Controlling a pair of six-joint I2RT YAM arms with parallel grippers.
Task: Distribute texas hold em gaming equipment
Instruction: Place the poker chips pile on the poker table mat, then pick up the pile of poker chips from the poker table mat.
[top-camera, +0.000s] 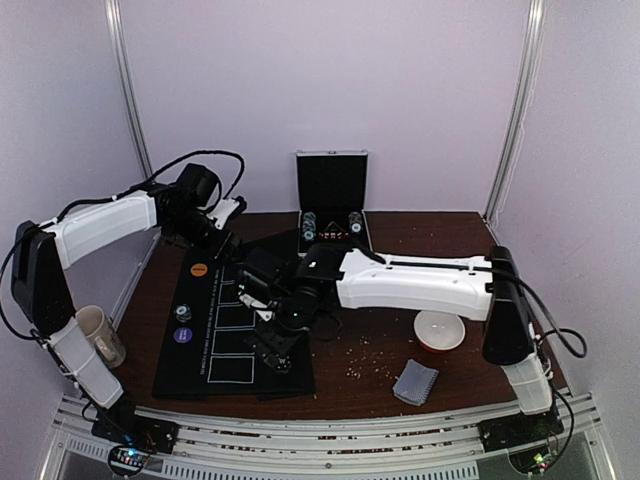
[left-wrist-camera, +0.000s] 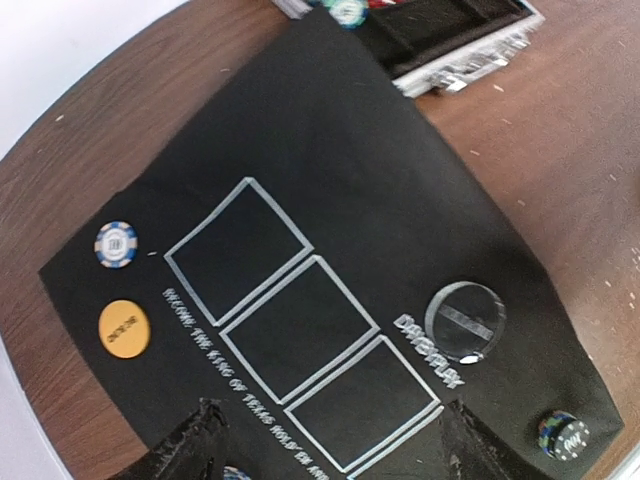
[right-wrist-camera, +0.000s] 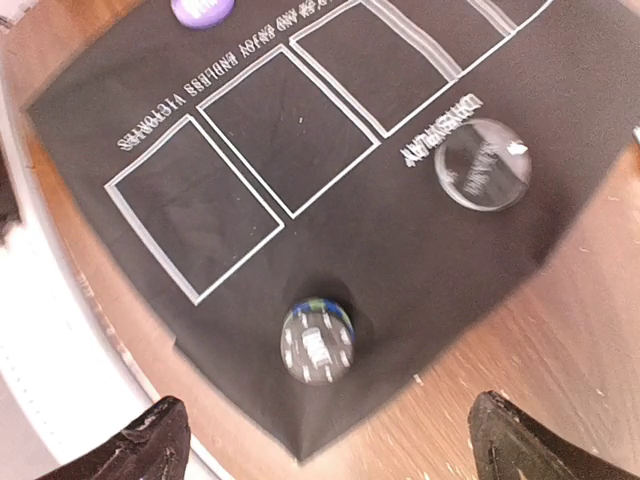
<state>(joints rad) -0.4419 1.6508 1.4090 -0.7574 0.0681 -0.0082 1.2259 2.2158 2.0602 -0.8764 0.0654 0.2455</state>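
table (top-camera: 420, 250), top view: black mat (top-camera: 195, 295) took the 8 o'clock part, open case (top-camera: 332, 185) sat at 12 o'clock against the back edge. Both arms were over the mat. The left one was at its 12 o'clock end, and the right one reached across to its 5 o'clock corner.

right gripper (right-wrist-camera: 330, 455): jaws spread wide, nothing between them, hovering above the dark chip (right-wrist-camera: 317, 341). That chip lay flat on the mat near the corner, clear of both fingers.

left gripper (left-wrist-camera: 335, 465): also wide and empty, looking down onto the mat.

cloth (top-camera: 414, 382): folded, grey-blue, at 5 o'clock of the table, near the front edge and near the bowl (top-camera: 440, 330), not on the mat. The outlined card boxes (left-wrist-camera: 298, 315) that showed were all bare.

Small items on the mat:
- clear round disc (right-wrist-camera: 484, 164) at 1 o'clock of the dark chip in the right wrist view
- orange button (left-wrist-camera: 124, 328), blue-white chip (left-wrist-camera: 115, 244) and purple button (right-wrist-camera: 203, 10) along the mat's 9 o'clock edge in the top view

spare chips (top-camera: 309, 225) sat in the case.

Judgement: the dark chip's placing looked done. Buttons and chips were mostly out, and no card was dealt. The next move probably called for the right arm to lift clear and go to the case.
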